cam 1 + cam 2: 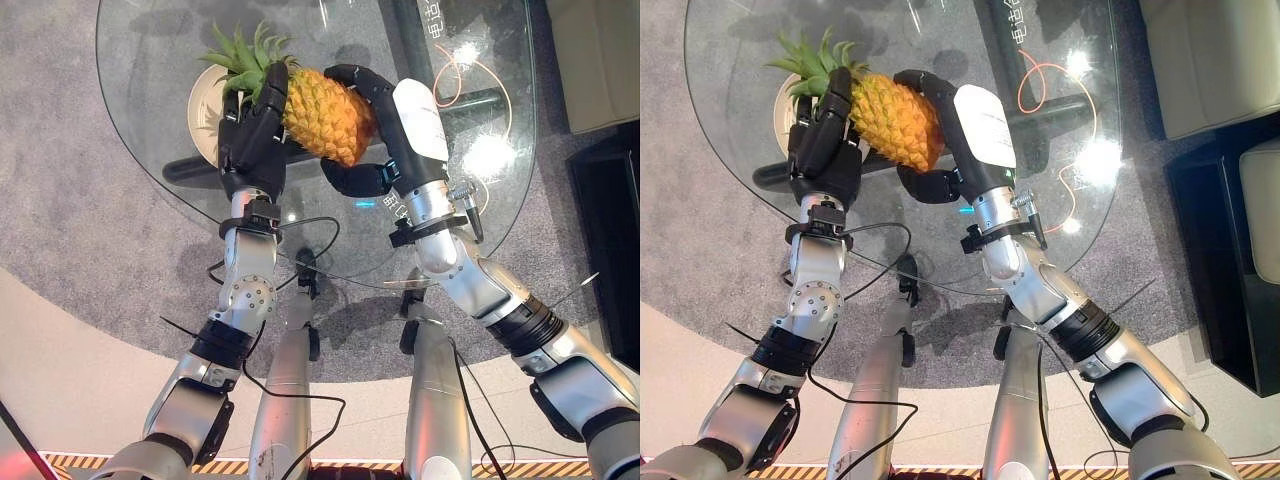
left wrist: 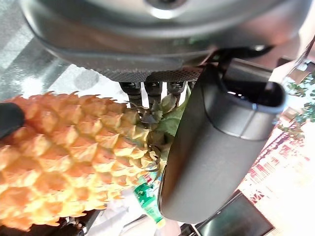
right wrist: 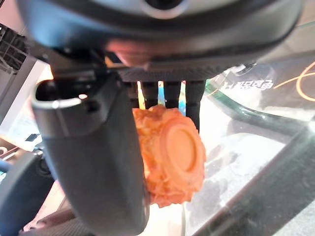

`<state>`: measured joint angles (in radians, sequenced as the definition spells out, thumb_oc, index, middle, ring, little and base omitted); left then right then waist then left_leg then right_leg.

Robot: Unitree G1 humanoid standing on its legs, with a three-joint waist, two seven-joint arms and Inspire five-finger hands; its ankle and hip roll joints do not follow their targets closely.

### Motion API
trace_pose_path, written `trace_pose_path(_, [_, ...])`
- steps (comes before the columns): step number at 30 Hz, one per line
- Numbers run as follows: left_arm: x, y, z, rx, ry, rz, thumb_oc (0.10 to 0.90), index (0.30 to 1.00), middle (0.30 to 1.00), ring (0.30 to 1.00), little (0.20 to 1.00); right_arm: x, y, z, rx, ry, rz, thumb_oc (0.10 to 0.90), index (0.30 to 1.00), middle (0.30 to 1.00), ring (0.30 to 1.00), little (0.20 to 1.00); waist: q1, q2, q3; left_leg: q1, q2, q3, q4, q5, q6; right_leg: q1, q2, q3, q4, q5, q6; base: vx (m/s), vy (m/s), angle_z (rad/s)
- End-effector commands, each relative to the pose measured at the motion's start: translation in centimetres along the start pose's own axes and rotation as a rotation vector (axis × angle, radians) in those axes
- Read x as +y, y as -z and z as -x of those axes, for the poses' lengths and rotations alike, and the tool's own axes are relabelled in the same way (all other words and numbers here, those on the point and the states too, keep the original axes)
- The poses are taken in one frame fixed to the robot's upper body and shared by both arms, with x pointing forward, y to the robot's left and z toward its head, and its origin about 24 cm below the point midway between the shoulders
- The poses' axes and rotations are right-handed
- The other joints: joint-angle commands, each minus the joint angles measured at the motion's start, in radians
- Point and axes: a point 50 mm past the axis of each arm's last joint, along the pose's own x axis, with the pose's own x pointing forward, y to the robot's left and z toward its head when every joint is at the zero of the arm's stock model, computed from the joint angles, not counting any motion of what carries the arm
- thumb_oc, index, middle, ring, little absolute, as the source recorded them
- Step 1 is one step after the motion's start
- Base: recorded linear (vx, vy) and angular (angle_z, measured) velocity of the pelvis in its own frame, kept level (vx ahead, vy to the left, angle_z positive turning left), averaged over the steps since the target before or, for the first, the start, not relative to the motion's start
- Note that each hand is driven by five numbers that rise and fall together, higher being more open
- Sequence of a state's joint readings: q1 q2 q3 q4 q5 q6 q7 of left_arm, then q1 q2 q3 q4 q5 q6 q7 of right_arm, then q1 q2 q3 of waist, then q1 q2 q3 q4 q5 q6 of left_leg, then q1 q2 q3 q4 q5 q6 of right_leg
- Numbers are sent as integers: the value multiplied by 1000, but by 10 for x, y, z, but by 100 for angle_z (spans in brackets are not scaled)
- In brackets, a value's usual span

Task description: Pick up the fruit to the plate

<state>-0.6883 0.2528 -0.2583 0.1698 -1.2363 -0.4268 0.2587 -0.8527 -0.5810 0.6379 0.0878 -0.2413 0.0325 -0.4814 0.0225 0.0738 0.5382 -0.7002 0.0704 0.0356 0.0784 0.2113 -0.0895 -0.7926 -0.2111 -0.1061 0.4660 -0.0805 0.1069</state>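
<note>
A pineapple [image 1: 325, 115] with a green crown hangs tilted above the round glass table [image 1: 140, 60], held by my right hand alone. My left hand [image 1: 250, 140] lies against its crown end with fairly straight fingers, its thumb [image 2: 216, 147] beside the leaves. My right hand [image 1: 415, 125] is curled round the base end, fingers over the top and thumb [image 1: 350, 180] underneath; the right wrist view shows the pineapple's flat bottom [image 3: 179, 147] past that thumb. A pale plate [image 1: 203, 110] sits on the table under the crown, partly hidden by my left hand.
An orange cable [image 1: 455, 75] and dark table legs [image 1: 190, 170] show through the glass. A pale sofa [image 1: 600, 60] and a dark cabinet [image 1: 610, 230] stand at the right. Grey carpet [image 1: 80, 220] surrounds the table.
</note>
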Motion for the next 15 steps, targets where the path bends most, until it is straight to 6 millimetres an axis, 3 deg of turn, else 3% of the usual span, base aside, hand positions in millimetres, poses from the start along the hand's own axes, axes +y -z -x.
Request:
trace_pose_path(1, [-59,-46,-7,-260,268,77,800,900,900,900,900,-28,-73,-19,-416,98,-21,100,300,300,300,200,-3,3,-18,41,-69,40,32,-111,19,106,40,-87,-235,103,9,0,0,0])
trace_pose_path(2, [-61,-47,-7,-271,282,72,720,832,832,832,820,-28,-73,-19,-418,98,-19,100,300,300,300,200,-3,1,-18,40,-69,39,32,-111,18,107,40,-88,-236,103,9,0,0,0])
trace_pose_path(3, [-64,-49,-7,-281,294,66,484,629,629,629,584,-29,-74,-19,-422,100,-16,100,300,300,300,200,-2,1,-18,32,-68,39,33,-105,19,101,41,-89,-239,111,8,0,0,0])
trace_pose_path(5, [-70,-54,-4,-336,348,3,100,300,300,300,200,-30,-74,-19,-440,98,-11,100,300,300,300,200,-2,-1,-18,29,-68,37,33,-105,19,99,42,-89,-240,112,7,0,0,0])
trace_pose_path(15, [-72,-62,-4,-406,409,-43,100,300,300,300,200,-28,-74,-16,-475,67,5,100,300,300,300,200,-4,-6,-18,41,-66,37,35,-115,17,108,43,-84,-236,103,8,0,0,0])
